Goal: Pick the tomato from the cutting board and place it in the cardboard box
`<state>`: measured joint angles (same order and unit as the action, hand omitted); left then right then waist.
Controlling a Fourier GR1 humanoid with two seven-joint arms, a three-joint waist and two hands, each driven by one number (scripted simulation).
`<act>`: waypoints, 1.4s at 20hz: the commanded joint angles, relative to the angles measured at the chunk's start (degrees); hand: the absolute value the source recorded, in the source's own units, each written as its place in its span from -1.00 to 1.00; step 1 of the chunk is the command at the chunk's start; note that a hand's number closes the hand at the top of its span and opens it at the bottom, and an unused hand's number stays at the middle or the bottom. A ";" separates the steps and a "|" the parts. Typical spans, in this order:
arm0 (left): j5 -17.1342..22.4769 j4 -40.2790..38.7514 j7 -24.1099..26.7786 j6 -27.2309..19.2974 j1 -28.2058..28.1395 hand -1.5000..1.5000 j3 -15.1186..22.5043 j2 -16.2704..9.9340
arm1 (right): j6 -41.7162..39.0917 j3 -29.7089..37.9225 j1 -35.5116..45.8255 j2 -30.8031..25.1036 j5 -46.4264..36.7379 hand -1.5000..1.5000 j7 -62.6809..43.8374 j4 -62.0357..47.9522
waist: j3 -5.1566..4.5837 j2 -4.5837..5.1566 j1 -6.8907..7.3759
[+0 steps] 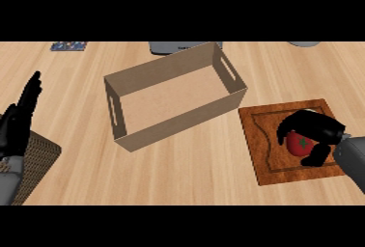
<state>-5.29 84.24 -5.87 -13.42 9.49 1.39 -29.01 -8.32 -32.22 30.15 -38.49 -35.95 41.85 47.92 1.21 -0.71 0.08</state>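
Red round tomato (301, 143) on dark brown wooden cutting board (265, 126), right of counter. Black right hand (314, 129) curled around tomato, fingers over top, thumb at lower side. Open brown cardboard box (173, 91) with slot handles left of board, apart, nothing inside. Black left hand (20, 116) at left edge, fingers straight, pointing up, holding nothing. Woven brown basket (39, 159) beside left hand. Light wooden counter (185, 169) beneath.

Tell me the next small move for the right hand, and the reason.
Probably lift straight up. The right hand is curled round the tomato, which is still over the cutting board; the cardboard box stands open to the left.
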 commanded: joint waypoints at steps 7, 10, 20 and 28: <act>2.01 -6.73 1.18 1.69 -5.05 0.00 -2.87 0.91 | 10.40 7.44 2.57 2.04 1.03 1.00 -1.43 2.45 | -1.31 0.66 -0.31; 0.74 -5.87 -0.76 0.52 -5.28 0.00 -2.97 0.47 | 14.57 10.83 -1.21 5.09 1.03 1.00 -20.45 0.54 | -1.55 0.07 -2.71; 0.12 -1.30 -3.57 -0.28 -10.49 0.00 -3.72 0.18 | 30.16 13.87 -4.60 11.32 -4.83 1.00 -53.03 12.98 | -1.88 -1.86 -4.74; -0.21 -3.15 -1.87 0.35 -8.53 0.00 -4.30 0.41 | 24.93 6.93 -0.16 15.99 -15.11 1.00 -71.08 34.44 | -1.65 -0.68 -3.27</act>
<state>-6.20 86.32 -7.90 -13.10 4.67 -1.95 -29.55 18.76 -22.43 28.73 -25.36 -46.84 -20.22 73.99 0.81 -2.46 -4.24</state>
